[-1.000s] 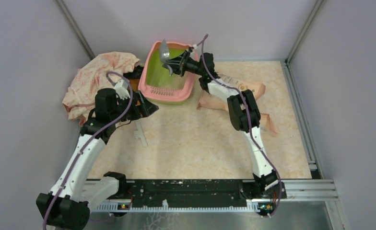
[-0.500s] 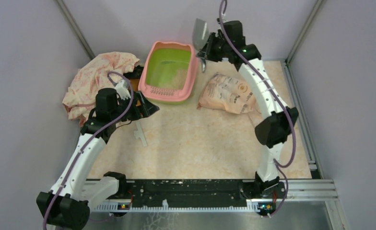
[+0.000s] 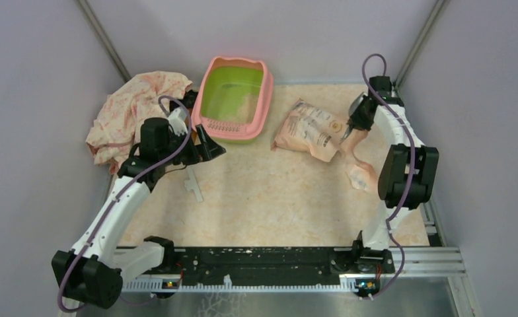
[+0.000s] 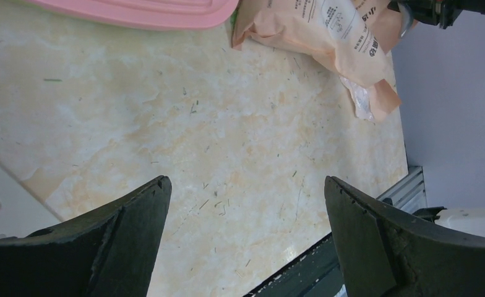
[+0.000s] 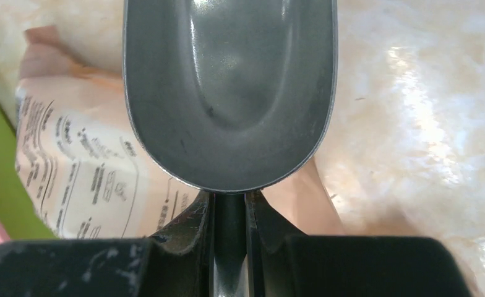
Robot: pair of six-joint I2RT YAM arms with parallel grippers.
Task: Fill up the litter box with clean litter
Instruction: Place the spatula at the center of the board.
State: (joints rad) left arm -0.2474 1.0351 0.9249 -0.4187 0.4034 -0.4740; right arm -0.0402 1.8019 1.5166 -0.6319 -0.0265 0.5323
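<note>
My right pincer (image 5: 229,213) is clamped narrow on the handle of the silver scoop (image 5: 227,93). Its bowl hangs empty over the right end of the peach bag (image 3: 312,129), which lies on the counter (image 3: 276,198) just right of the litter box (image 3: 267,99), where only a thin pale patch of clean litter (image 3: 246,105) shows; my left pincer (image 4: 246,182) gapes wide, holding nothing. Digging into a flat, unheld bag could shove it aside or spill granules, I judge. The right wall (image 3: 481,132) crowds my elbow and the box sits near the back wall (image 3: 309,39), but the middle of the counter gives room.
</note>
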